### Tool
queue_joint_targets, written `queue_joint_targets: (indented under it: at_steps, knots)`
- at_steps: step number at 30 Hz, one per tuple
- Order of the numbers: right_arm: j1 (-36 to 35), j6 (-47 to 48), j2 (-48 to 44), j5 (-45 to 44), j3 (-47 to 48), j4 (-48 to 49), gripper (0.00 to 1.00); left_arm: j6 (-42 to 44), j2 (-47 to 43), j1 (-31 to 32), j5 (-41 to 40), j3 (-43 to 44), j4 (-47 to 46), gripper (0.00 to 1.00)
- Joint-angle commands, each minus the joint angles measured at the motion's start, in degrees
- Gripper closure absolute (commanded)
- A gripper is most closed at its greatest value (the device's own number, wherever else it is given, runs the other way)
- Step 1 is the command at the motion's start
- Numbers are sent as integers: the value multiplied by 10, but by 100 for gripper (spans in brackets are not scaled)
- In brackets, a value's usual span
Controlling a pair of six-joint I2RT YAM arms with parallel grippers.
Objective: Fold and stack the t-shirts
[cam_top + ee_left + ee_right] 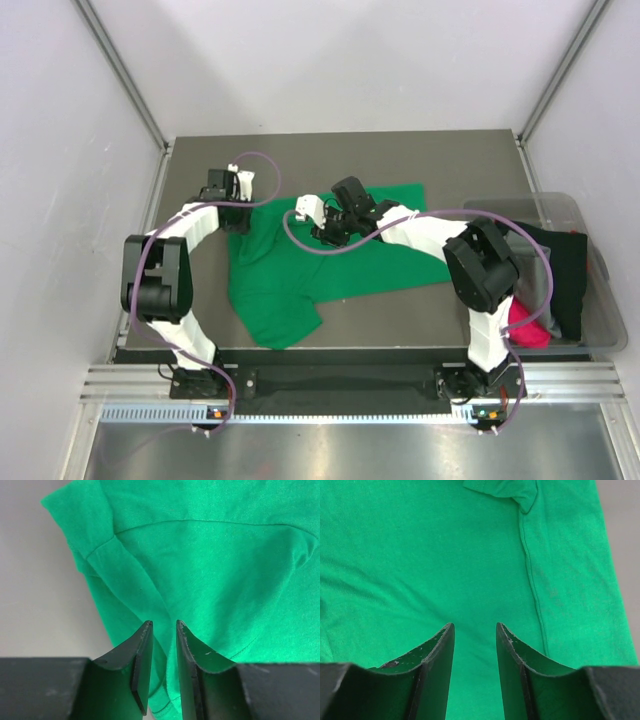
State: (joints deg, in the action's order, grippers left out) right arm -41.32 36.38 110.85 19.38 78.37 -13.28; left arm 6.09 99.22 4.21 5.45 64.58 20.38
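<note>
The green t-shirt [300, 275] lies rumpled across the dark table [400, 160]. The left gripper [163, 624] sits at its left edge by a sleeve, jaws narrowly apart with green cloth showing in the gap — pinched or not, I cannot tell. The right gripper [475, 626] (jaws well apart, holding nothing) hovers over the shirt's middle.

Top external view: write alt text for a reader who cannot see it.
A bright green t-shirt lies rumpled on a dark table, the left gripper at its far left edge and the right gripper over its middle. A clear bin at the right holds a black shirt and a pink shirt.
</note>
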Motion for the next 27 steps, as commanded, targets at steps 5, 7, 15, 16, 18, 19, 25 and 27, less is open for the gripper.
queue_joint_targets:
  at_steps: [5,7,15,16,18,19,25,27]
  knots:
    - [-9,-6,-10,8,-1,19,61,-2,28,-2,6,21,-4,74]
    - [-9,-7,-9,8,-2,19,61,-2,29,-2,3,22,-3,75]
    - [-9,-9,-11,8,-7,22,62,-6,-10,-2,-7,3,-9,100]
    - [-9,-9,-11,8,-8,23,62,-6,-17,-2,-15,0,-8,100]
    - [-9,-9,-11,9,-8,22,62,-12,-31,-3,-25,-8,-3,100]
    - [-8,-9,-11,9,-8,22,62,-15,-33,-6,-36,-10,0,100]
    - [-10,-11,-11,12,-6,23,62,-30,-25,-35,-49,-17,28,100]
    - [-10,-11,-10,12,-5,23,62,-25,-25,-38,-49,-26,31,88]
